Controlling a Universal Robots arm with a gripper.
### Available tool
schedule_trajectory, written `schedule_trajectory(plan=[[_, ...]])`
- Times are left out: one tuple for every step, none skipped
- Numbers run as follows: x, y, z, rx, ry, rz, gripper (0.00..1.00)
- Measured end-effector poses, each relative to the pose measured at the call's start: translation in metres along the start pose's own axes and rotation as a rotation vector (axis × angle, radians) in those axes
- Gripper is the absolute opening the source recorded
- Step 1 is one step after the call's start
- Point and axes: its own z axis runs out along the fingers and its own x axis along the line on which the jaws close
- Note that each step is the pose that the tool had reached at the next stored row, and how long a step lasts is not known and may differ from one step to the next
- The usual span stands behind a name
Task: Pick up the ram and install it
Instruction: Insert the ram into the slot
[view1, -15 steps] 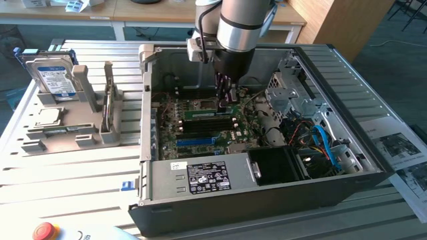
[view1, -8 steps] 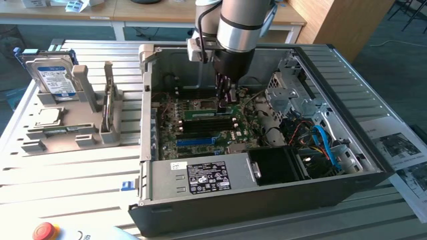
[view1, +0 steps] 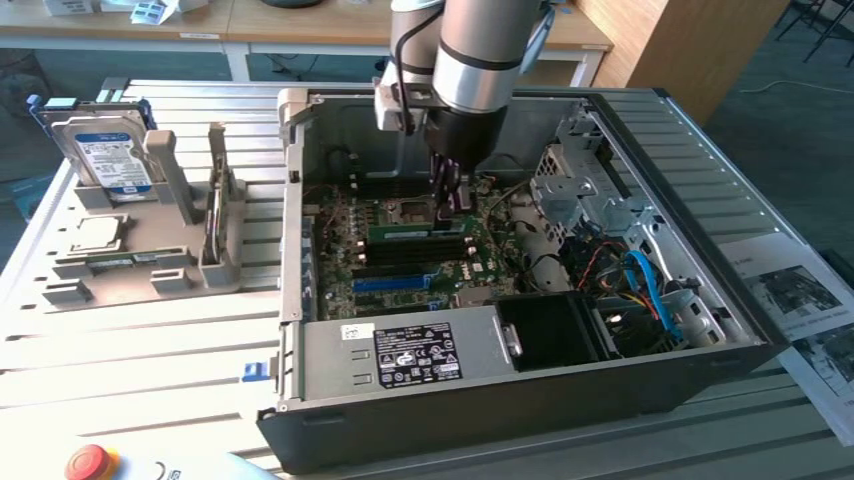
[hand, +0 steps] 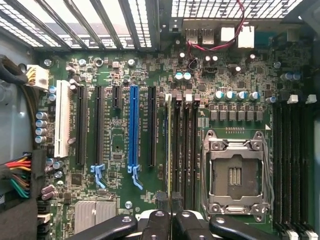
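1. Nearest the wrist camera are the black fingers of the gripper (hand: 170, 201). They are squeezed tight on the ram (hand: 168, 145), a thin green stick seen from its edge.
2. The ram stands right at one of the long black slots (hand: 186, 145), beside the empty chip socket (hand: 234, 175), deep inside the computer case (view1: 534, 390).
3. At the exterior view's left, a hard drive (view1: 110, 150) stands in a grey rack (view1: 147, 265), well apart from the work.
4. In the middle, the arm (view1: 481, 50) reaches down into the case.
5. At the exterior view's right, papers (view1: 801, 300) lie beside the case.
6. What could go wrong:
   - If the stick is not lined up with its slot, a push could bend or crack it.
   - If it leans, one end could go in while the other sits high.
   - If the grip slips, it could drop onto the motherboard (hand: 116, 172).
7. Hard to see:
   - The bottom edge of the ram and the slot under it are hidden, so I cannot tell if it is pushed in or only above it.
   - The arm covers part of the board in the exterior view.
   - The gripper's body is cut off in the wrist view.
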Motion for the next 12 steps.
schedule_trajectory(plan=[[0.0000,-0.0001,0.0014,0.0000,0.0000,0.000,0.12],[-0.0001,-0.0001,0.0029,0.0000,0.0000,0.001,0.12],[-0.0001,-0.0001,0.0039,0.0000,0.0000,0.001,0.12],[-0.0001,-0.0001,0.0043,0.0000,0.0000,0.001,0.12],[-0.0001,-0.0001,0.0042,0.0000,0.0001,0.001,0.12],[-0.0001,-0.0001,0.0042,0.0000,0.0000,0.001,0.12],[-0.0001,-0.0002,0.0043,0.0000,0.0000,0.001,0.12],[-0.0001,-0.0002,0.0043,0.0000,0.0002,0.001,0.12],[-0.0001,-0.0007,0.0045,0.0000,0.0000,0.001,0.12],[-0.0001,-0.0016,0.0045,0.0001,0.0000,0.001,0.12],[-0.0001,-0.0029,0.0046,0.0001,-0.0001,0.001,0.12],[-0.0001,-0.0039,0.0046,0.0001,-0.0001,0.001,0.12]])
